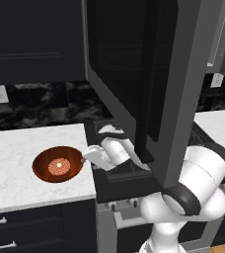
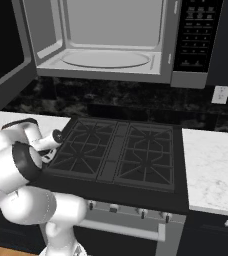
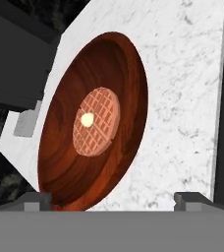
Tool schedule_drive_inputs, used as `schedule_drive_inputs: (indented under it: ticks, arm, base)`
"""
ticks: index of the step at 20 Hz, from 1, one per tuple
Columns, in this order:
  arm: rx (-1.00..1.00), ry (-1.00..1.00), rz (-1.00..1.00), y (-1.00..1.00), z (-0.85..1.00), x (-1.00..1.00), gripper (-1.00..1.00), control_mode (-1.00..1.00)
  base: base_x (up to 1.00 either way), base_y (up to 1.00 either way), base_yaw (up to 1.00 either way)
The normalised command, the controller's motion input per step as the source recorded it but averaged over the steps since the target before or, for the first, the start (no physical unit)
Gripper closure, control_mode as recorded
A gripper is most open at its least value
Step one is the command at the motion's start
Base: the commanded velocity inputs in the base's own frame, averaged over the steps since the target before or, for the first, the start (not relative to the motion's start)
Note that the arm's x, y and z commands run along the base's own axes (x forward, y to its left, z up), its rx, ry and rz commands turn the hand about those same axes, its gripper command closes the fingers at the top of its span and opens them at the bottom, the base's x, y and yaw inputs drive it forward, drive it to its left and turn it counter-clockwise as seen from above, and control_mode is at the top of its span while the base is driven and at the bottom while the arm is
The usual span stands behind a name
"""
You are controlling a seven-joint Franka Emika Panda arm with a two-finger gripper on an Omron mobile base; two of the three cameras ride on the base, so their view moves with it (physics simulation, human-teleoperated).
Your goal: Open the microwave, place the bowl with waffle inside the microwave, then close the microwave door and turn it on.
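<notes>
Dark fingertips of gripper [image 3: 113,198] spread wide, holding nothing, poised just beside reddish-brown bowl [image 3: 92,123] on white marble counter [image 3: 182,98]. Waffle [image 3: 96,121] lies flat at bowl centre, just beyond the tips. Farther up, microwave door [image 1: 134,74] swung open, microwave [image 2: 111,40] cavity bare.

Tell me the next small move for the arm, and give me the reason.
Probably ease the end effector forward and down to the near rim of the bowl, then close on it. The microwave door already hangs open and the cavity is bare, while the bowl with the waffle sits on the white counter. The fingers stand wide apart, holding nothing, just short of the rim.
</notes>
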Motion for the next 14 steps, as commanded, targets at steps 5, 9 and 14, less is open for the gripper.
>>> schedule_drive_inputs:
  ticks: [5,9,14]
  arm:
    - [0.00,-0.01,0.00,0.18,-0.09,0.10,-1.00,-1.00]
    - [0.00,-0.02,0.00,0.18,-0.04,0.06,-1.00,-1.00]
    - [0.00,0.00,0.00,0.14,-0.16,0.13,-1.00,-1.00]
  base:
    - [0.00,0.00,0.00]
    - [0.00,0.00,0.00]
    - [0.00,0.00,0.00]
